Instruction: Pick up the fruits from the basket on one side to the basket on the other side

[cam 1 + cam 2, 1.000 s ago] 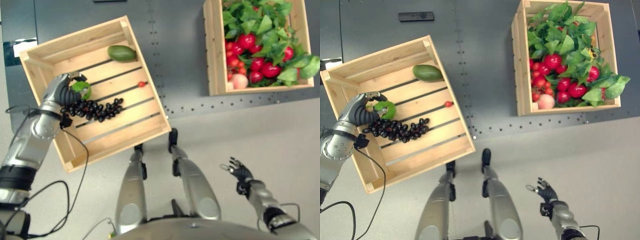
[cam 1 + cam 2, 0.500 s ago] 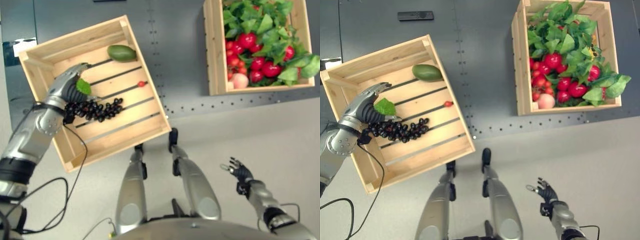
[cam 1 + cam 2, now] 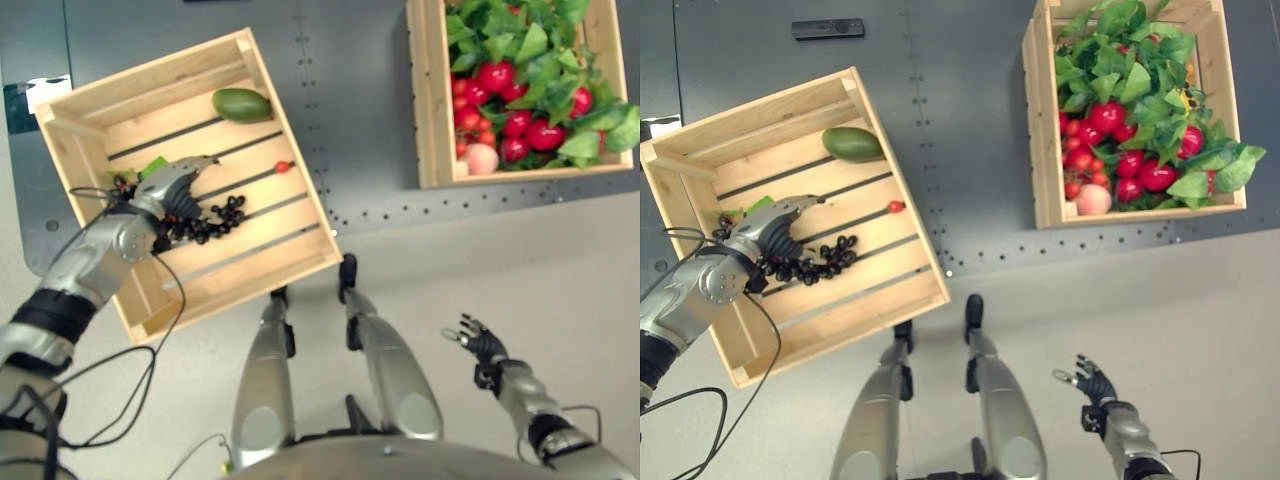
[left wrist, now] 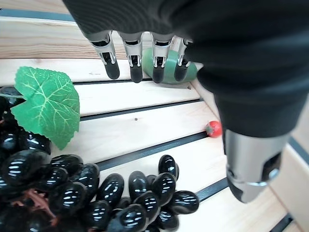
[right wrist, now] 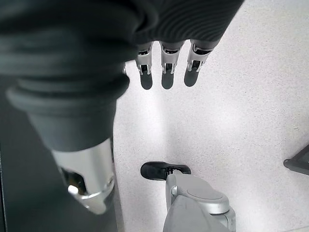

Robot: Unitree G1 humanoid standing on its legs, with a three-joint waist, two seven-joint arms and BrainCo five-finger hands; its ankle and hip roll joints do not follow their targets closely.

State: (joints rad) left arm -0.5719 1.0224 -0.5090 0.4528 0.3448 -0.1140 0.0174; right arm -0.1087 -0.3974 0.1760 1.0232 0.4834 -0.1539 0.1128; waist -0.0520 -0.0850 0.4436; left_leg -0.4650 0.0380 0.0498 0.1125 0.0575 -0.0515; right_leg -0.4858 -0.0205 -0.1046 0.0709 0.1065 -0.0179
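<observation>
Both hands hang open, empty: I see left hand over grapes; wrist view adds leaf; right hand lower right.

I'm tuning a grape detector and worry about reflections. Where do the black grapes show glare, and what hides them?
Left wrist view: small white highlights on nearly every berry of the black grapes, none on the vine leaf. Left eye view: the left robot hand, fingers straight, covers part of the bunch.
</observation>
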